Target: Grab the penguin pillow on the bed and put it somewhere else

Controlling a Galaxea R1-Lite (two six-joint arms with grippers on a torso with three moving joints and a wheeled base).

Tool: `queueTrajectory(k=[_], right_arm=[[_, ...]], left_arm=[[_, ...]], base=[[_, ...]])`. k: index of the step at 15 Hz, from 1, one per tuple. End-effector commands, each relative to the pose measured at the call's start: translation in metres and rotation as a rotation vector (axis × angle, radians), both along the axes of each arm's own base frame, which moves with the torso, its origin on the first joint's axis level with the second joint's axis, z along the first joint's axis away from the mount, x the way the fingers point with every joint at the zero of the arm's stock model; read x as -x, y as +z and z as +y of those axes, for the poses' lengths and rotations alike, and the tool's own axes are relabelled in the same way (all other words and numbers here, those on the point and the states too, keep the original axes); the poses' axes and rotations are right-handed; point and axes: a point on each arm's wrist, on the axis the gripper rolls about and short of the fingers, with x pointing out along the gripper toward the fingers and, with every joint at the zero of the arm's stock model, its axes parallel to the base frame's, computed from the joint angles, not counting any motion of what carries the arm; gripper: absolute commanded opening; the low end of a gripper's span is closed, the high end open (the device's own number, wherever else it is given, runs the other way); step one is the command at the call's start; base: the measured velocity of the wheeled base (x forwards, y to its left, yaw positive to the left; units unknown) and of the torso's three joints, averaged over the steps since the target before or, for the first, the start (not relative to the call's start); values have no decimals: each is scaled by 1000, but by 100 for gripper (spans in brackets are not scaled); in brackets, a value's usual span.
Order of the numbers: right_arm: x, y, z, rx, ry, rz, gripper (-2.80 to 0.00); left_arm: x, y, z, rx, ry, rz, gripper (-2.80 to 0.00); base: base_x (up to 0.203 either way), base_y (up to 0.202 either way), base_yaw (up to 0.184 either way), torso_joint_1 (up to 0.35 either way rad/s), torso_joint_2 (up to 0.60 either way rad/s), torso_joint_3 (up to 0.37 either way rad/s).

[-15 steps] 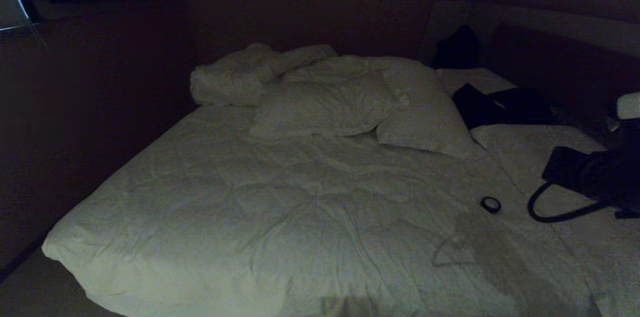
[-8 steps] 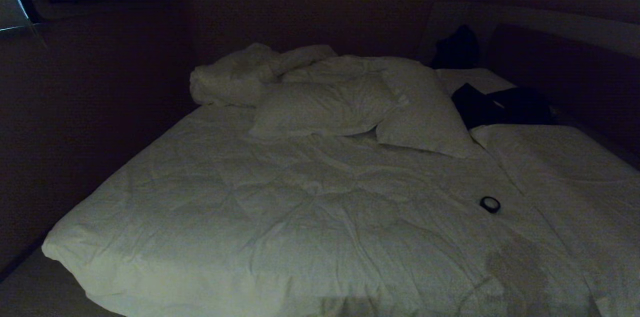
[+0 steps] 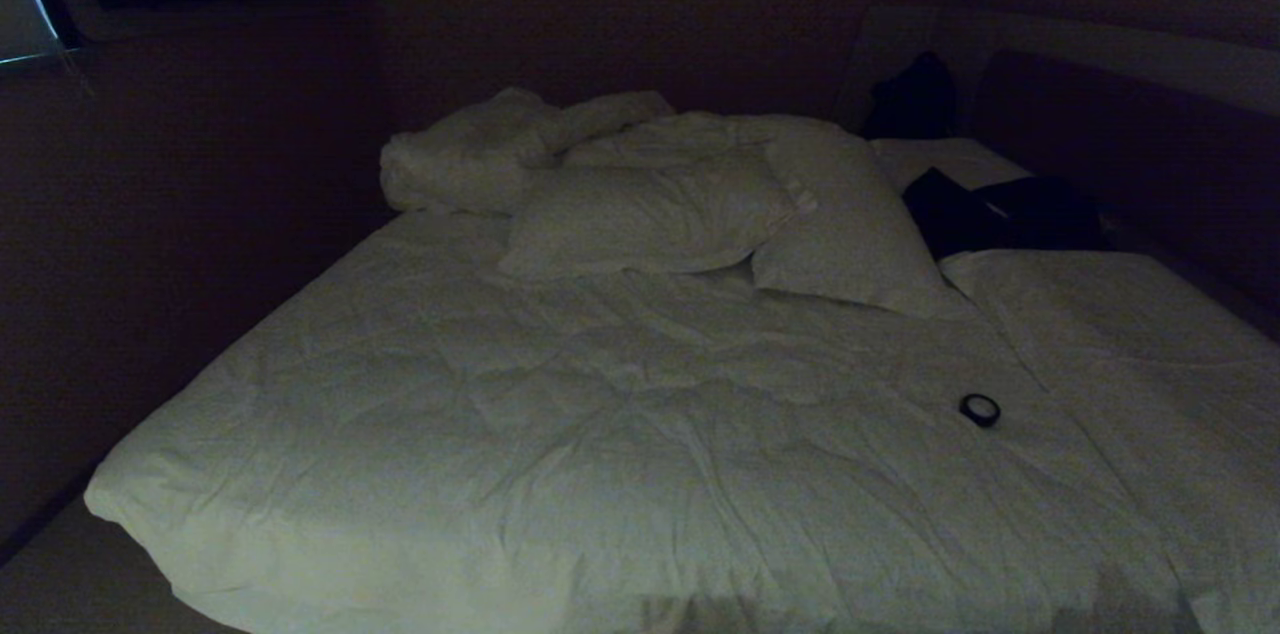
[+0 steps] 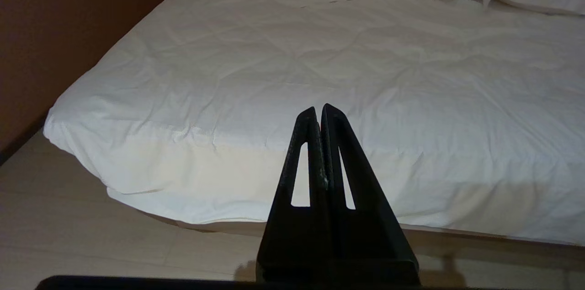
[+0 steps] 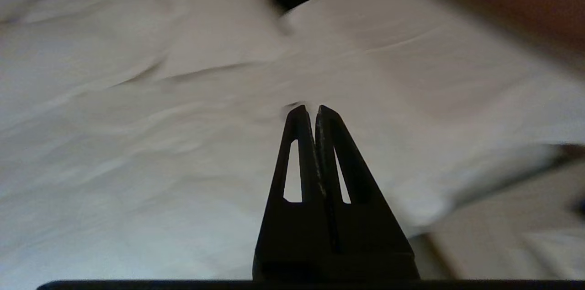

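Both pincers closed and empty, left pincer (image 4: pixel 318 109) off the foot edge of the bed (image 3: pixel 560 434), right pincer (image 5: pixel 311 110) above its duvet; two white pillows (image 3: pixel 650 214) and small dark ring (image 3: pixel 981 409) on bed; penguin pillow can't be seen.

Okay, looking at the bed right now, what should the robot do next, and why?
Probably turn to search: no penguin pillow shows on the bed, only white pillows, dark items and a small ring. Left gripper and right gripper are shut, empty.
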Motion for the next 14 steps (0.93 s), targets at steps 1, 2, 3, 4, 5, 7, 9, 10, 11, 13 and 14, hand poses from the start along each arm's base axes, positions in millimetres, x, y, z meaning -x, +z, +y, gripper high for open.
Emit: queueTrajectory(k=[1,2,3,4,5,7,9,10,11,13,14], right_arm=[[19,-3,-2,104,-105,-14,-280],[24,-4,-1,113,-120,-30,-280],[32,-7,-1,119,-123,-53,-280],[39,-10,-1,126,-119,-75,-280],[45,-14,-1,132,-101,-97,-280],[56,-26,0,151,-49,-106,-280],[65,-35,1,163,-10,-109,-280],[69,-40,2,171,30,-124,-280],[74,-45,3,183,66,-141,-280],[82,-59,5,233,124,-155,-280],[84,-66,5,260,153,-154,-280]], left_arm=[[0,0,0,1,1,1,-280],[0,0,0,1,1,1,-280],[0,0,0,1,1,1,-280],[0,0,0,-1,1,1,-280],[0,0,0,1,0,1,-280],[0,0,0,1,-1,1,-280],[0,0,0,0,1,1,-280],[0,0,0,-1,1,1,-280],[0,0,0,1,1,1,-280],[0,0,0,0,1,1,-280],[0,0,0,-1,1,1,-280]], base=[[0,0,0,0,0,0],[0,0,0,0,0,0],[0,0,0,0,0,0],[0,0,0,0,0,0],[0,0,0,0,0,0],[0,0,0,0,0,0],[0,0,0,0,0,0],[0,0,0,0,0,0],[0,0,0,0,0,0],[0,0,0,0,0,0],[0,0,0,0,0,0]])
